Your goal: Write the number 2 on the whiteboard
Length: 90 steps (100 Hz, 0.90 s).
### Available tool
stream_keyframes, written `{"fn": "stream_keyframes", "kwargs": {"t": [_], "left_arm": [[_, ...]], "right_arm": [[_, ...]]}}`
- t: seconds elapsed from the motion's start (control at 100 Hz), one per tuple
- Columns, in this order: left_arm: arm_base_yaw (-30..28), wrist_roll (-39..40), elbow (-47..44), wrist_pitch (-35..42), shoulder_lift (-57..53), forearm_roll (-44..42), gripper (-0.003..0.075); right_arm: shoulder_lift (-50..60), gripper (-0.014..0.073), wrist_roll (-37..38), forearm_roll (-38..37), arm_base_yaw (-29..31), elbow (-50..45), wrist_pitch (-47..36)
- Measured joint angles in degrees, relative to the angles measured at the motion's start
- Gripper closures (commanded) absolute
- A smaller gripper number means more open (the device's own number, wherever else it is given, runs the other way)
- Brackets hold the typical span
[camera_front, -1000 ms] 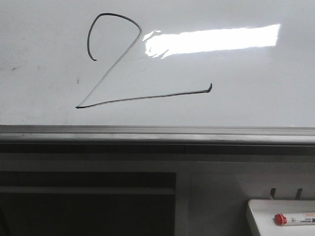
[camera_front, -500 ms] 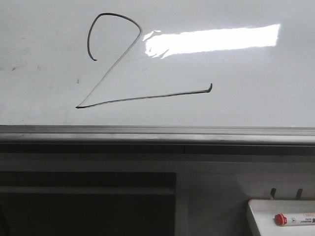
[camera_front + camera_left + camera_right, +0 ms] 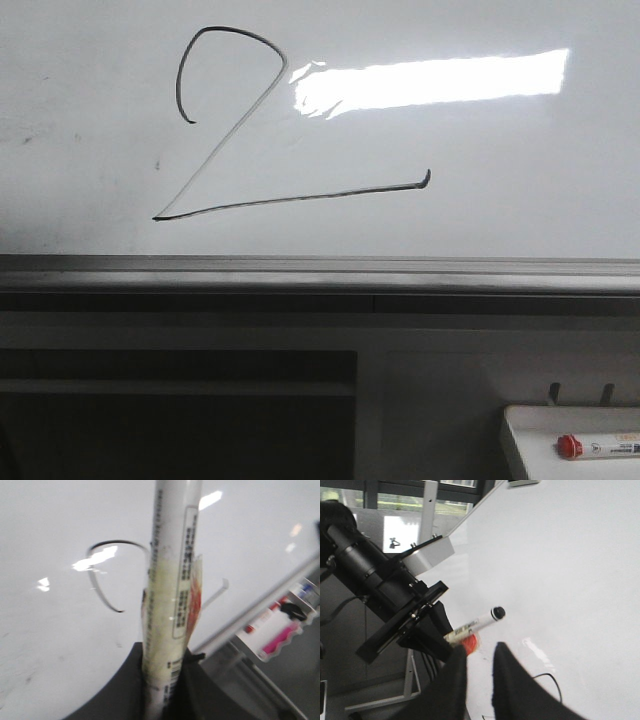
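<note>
On the whiteboard (image 3: 500, 200) ahead of me, the number 2 (image 3: 240, 130) sits upper left in the front view, its hooked top beside the bright glare patch (image 3: 430, 82) and its base stroke ending in an upturned tick, all above the grey rail (image 3: 320, 272). Down at the lower right corner I see a small white tray (image 3: 540, 425) with a red-capped marker (image 3: 598, 445) lying in it. Neither arm shows in the front view. From my left wrist camera, the left gripper (image 3: 162, 680) is clamped on a marker (image 3: 172, 580) that stands up between its dark fingers (image 3: 125, 685), hiding part of the 2. My right wrist camera shows the right gripper (image 3: 479, 680) with its fingers parted by a narrow gap and nothing between them; beyond it the left arm (image 3: 380, 595) holds that marker with its black end just off the board.
</note>
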<state>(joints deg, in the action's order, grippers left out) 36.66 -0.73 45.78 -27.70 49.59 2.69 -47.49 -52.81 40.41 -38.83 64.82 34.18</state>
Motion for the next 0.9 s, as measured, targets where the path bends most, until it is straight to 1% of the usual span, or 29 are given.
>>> {"fn": "stream_keyframes", "kwargs": {"t": [0.07,0.14,0.22,0.31,0.47,0.58,0.78,0.85,0.9], "left_arm": [[-4.03,5.94,-3.43,6.49,0.91,-2.2,0.0741],[-7.99,9.47,-6.15,12.85,2.41,-2.06,0.0741],[-11.55,11.12,-7.64,18.43,4.9,-0.11,0.0741],[-13.76,11.82,-7.86,21.79,8.62,1.29,0.0741],[-14.31,12.08,-7.97,24.29,15.25,1.9,0.0741],[-14.31,12.08,-8.0,25.29,18.92,1.9,0.0741],[-14.31,12.21,-8.0,26.15,20.61,1.92,0.0736],[-14.31,12.21,-8.0,26.39,20.7,1.46,0.0691],[-14.31,12.21,-8.0,26.39,20.7,1.2,0.0625]], "right_arm": [[2.26,0.0662,0.0,-0.09,2.11,-0.55,2.11],[4.15,0.0662,0.0,-0.09,3.03,-2.01,2.89],[5.32,0.0662,0.0,-0.09,3.44,-4.73,3.05],[5.4,0.0662,1.32,-0.09,3.42,-7.82,3.05],[5.4,0.0662,2.4,0.33,3.42,-12.48,1.74],[5.4,0.0662,2.67,0.96,3.42,-14.03,0.65],[5.4,0.0662,2.94,2.09,3.42,-14.46,0.41],[5.4,0.0662,2.94,2.25,3.42,-14.46,0.41],[5.4,0.0662,2.94,2.41,3.42,-14.46,0.41]]}}
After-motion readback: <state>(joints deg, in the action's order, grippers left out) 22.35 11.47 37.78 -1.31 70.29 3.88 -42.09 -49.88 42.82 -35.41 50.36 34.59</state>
